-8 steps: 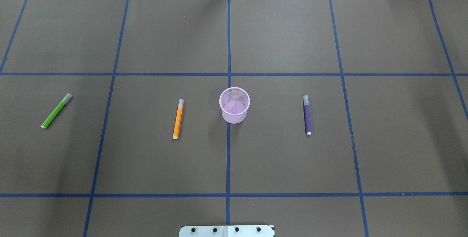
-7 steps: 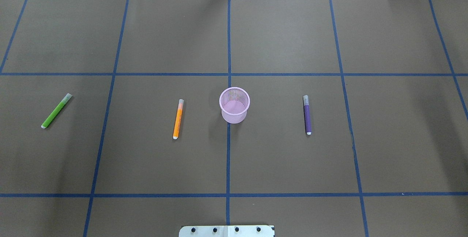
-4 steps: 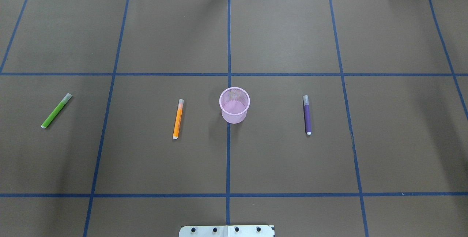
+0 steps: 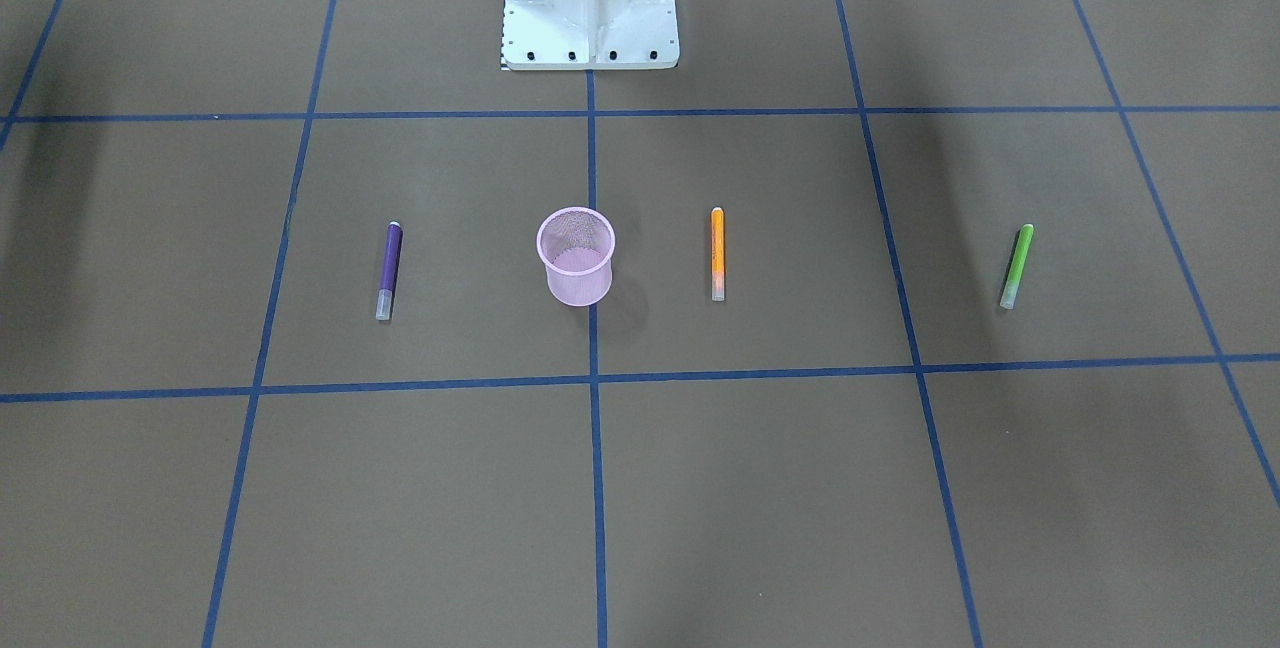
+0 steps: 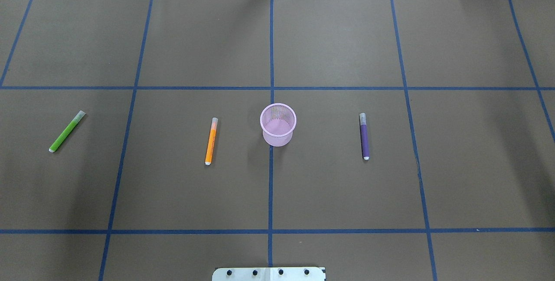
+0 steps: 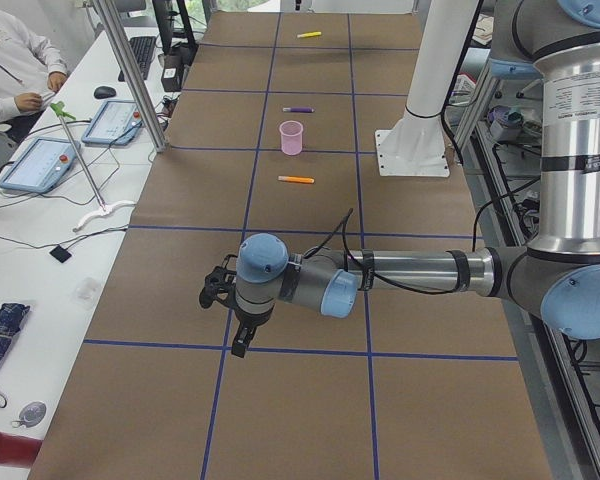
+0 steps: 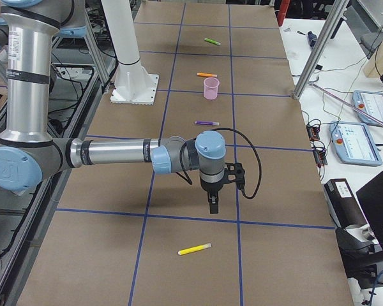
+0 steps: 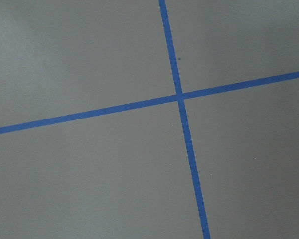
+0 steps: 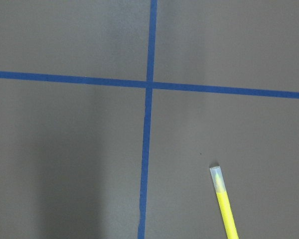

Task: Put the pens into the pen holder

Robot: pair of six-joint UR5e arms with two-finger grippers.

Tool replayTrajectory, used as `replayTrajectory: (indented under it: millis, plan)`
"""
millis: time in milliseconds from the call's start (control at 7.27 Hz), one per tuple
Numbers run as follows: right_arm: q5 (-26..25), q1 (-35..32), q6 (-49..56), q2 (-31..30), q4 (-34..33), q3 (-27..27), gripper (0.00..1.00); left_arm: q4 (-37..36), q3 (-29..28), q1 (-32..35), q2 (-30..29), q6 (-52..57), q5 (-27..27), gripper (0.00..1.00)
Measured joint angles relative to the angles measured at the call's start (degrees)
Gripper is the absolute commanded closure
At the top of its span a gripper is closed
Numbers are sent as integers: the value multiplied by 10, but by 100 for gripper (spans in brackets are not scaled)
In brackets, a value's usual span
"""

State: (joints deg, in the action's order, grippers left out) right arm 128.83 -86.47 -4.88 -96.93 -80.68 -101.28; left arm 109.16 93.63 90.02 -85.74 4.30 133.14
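nothing moved; pens flank pen holder; cannot tell left pincer, right pincer state.

Brown table cover carried a blue tape grid. White side bench held a tablet, mouse and folded umbrella; operator in white sat there.

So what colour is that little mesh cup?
The cup is pink, clearest in the overhead view.

Overhead and front cameras face each other, both steeply down, sharing the cup; side cameras look along the table from either end; wrist cameras sit close over tape lines
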Motion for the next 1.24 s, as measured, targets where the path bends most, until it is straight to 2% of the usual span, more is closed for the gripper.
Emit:
replayTrajectory:
  millis: [275, 413, 688, 963, 1238]
  plan:
    - [-1, 0, 3, -6, 101, 6, 0, 70, 0, 0, -8, 0, 2, 0]
    - [0, 0, 2, -9, 126, 8, 0, 90, 0, 0, -11, 0, 3, 0]
    - [0, 1, -2, -11, 146, 10, 0, 116, 1, -10, -20, -1, 4, 0]
    - [1, 4, -13, -10, 162, 11, 0, 129, 0, -62, -35, -20, 3, 0]
    - [0, 17, -38, -9, 165, 11, 0, 166, -5, -132, -45, -118, -4, 0]
